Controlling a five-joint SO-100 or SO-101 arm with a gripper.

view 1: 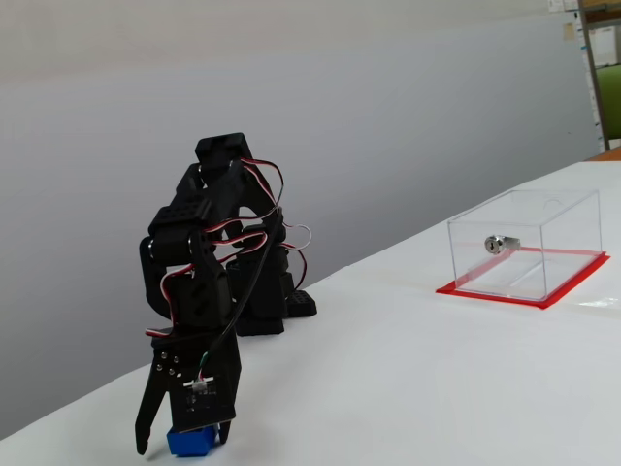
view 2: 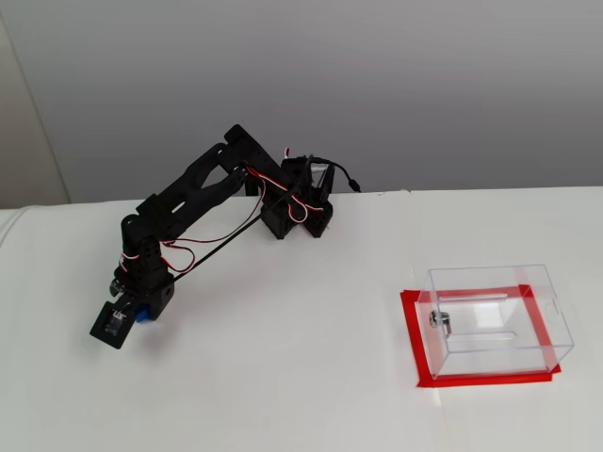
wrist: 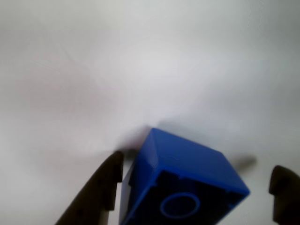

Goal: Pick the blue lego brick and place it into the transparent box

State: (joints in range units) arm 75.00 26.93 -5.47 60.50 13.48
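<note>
The blue lego brick lies tipped on the white table, its hollow underside facing the wrist camera. My gripper is open and straddles it. The left finger is right beside the brick and the right finger stands well apart from it. In a fixed view the gripper points down at the table's near left corner with the brick between its tips. In the other fixed view the brick peeks out beside the gripper. The transparent box stands far to the right.
The box sits on a red tape outline and has a silver lock on its left face. The arm's base stands at the table's back edge. The table edge runs close behind the gripper.
</note>
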